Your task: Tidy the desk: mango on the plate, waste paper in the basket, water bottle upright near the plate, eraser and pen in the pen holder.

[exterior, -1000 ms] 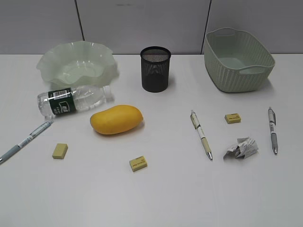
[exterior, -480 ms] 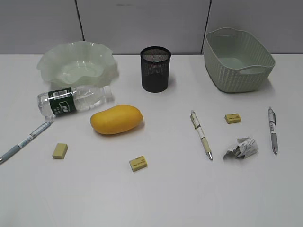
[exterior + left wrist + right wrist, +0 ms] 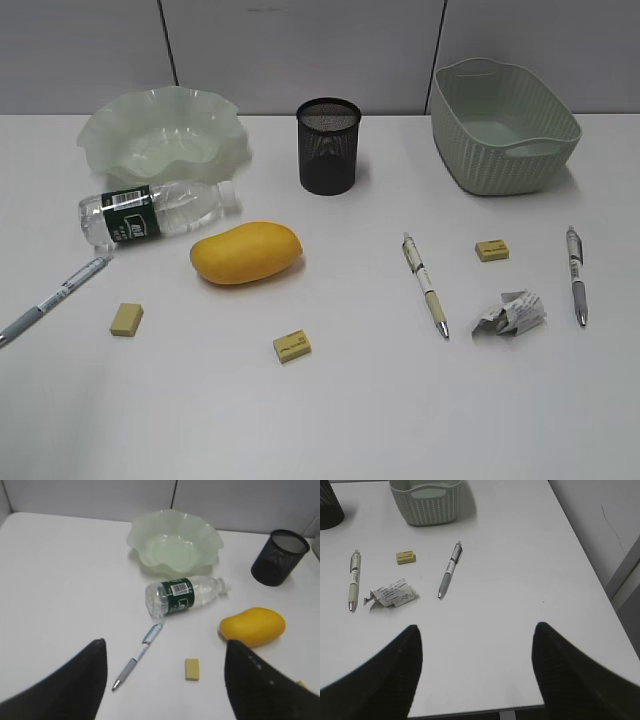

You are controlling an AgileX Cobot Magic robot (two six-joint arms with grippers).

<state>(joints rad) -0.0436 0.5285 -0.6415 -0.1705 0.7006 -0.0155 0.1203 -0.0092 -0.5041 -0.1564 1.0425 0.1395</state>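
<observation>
Nothing has shifted over the last second: mango (image 3: 246, 253), water bottle (image 3: 158, 212) and waste paper (image 3: 510, 312) lie unsorted on the counter (image 3: 380, 410); both arms' fingers open, empty

The desk (image 3: 330, 420) is plain white; at its ten o'clock sits the pale green translucent plate (image 3: 165, 135), at twelve the black wire-mesh pen holder (image 3: 328, 146), and at two the sage-green basket (image 3: 503, 125) with woven-look ribbed sides. The mango (image 3: 246, 252) is smooth yellow-orange, the water bottle (image 3: 158, 213) clear with a white cap and a dark green label printed in white, and the waste paper (image 3: 510, 312) white with dark print. Three erasers are pale yellow (image 3: 126, 319), (image 3: 291, 346), (image 3: 491, 250), the middle pen (image 3: 425, 284) is cream and white, and the two outer pens (image 3: 52, 298), (image 3: 575, 274) are grey and white.
</observation>
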